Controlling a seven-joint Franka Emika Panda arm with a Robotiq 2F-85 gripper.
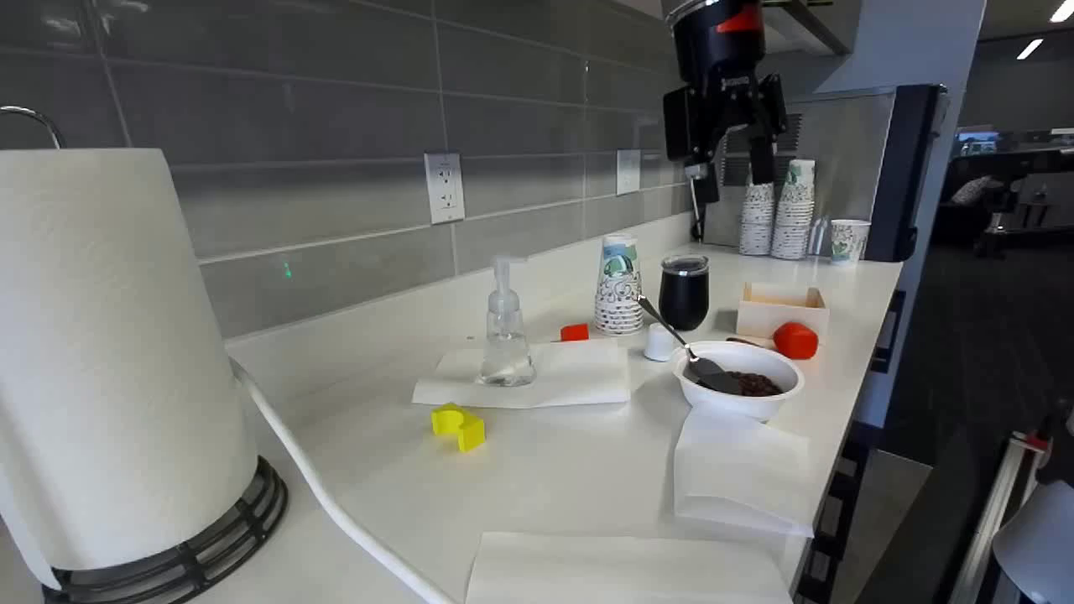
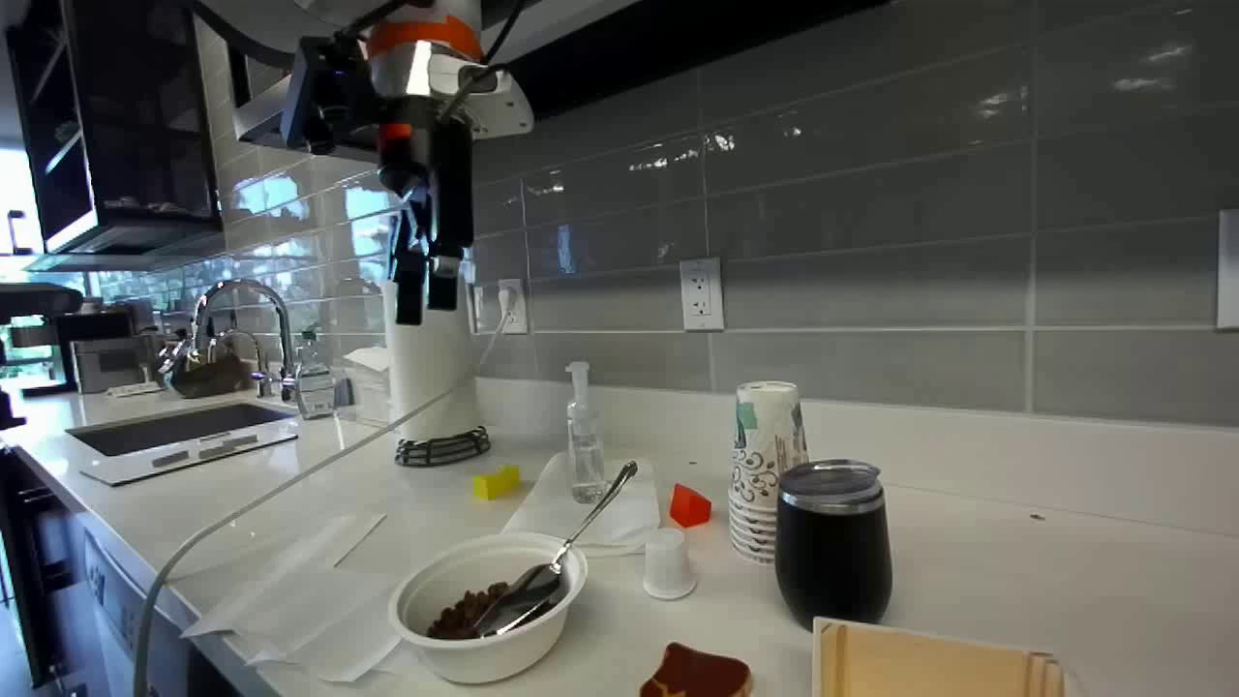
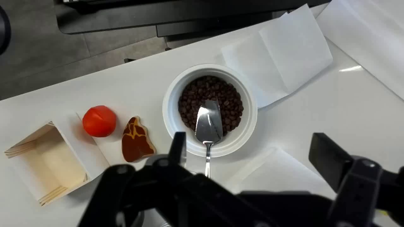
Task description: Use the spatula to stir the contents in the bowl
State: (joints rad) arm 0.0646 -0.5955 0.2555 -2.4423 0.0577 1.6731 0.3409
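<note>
Black jaws apart above bowl (image 3: 238, 137)

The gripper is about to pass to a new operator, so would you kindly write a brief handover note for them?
Gripper: hangs well above bowl height, jaws apart, holding nothing.
Spatula: in the white bowl, blade on the contents, handle slanting up past the rim.
Contents: dark brown and bean-like.
Done: the spatula is in the bowl; whether any stirring has happened, these pictures cannot tell.
Left: probably come down to the handle, grip it and stir, perhaps gently, so that the bowl does not tip.
</note>
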